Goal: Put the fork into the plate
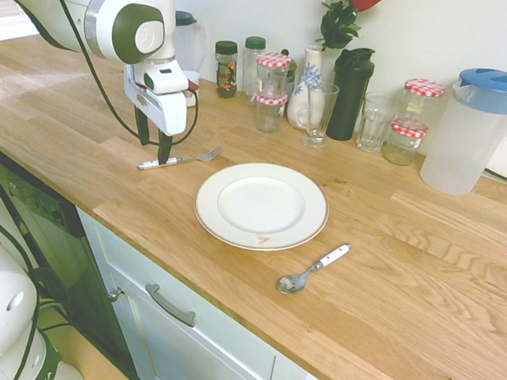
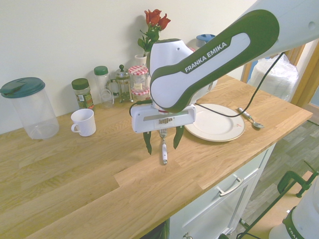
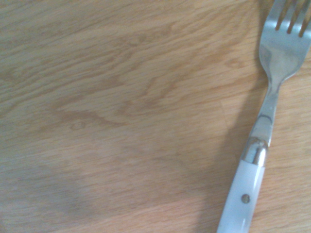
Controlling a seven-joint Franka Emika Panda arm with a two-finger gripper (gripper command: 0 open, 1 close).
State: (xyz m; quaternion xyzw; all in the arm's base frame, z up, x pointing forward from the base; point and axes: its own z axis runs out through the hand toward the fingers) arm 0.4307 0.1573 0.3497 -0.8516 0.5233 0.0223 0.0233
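The fork (image 1: 179, 159) lies flat on the wooden counter, left of the plate, its tines toward the back wall. Its white handle and silver tines (image 3: 267, 121) fill the wrist view's right side. My gripper (image 1: 152, 148) hangs low over the handle end, open, with one dark finger on each side of the fork (image 2: 164, 152) and nothing held. The fingertips (image 2: 148, 145) are just above the wood. The white plate (image 1: 209, 206) with a thin gold rim line and a small red mark sits bare in the counter's middle, also visible behind the arm (image 2: 219, 127).
A white-handled spoon (image 1: 311, 270) lies right of the plate near the front edge. Jars, glasses, a vase, a dark bottle and a large pitcher (image 1: 471, 127) line the back wall. A white mug (image 2: 83, 122) stands further along the counter.
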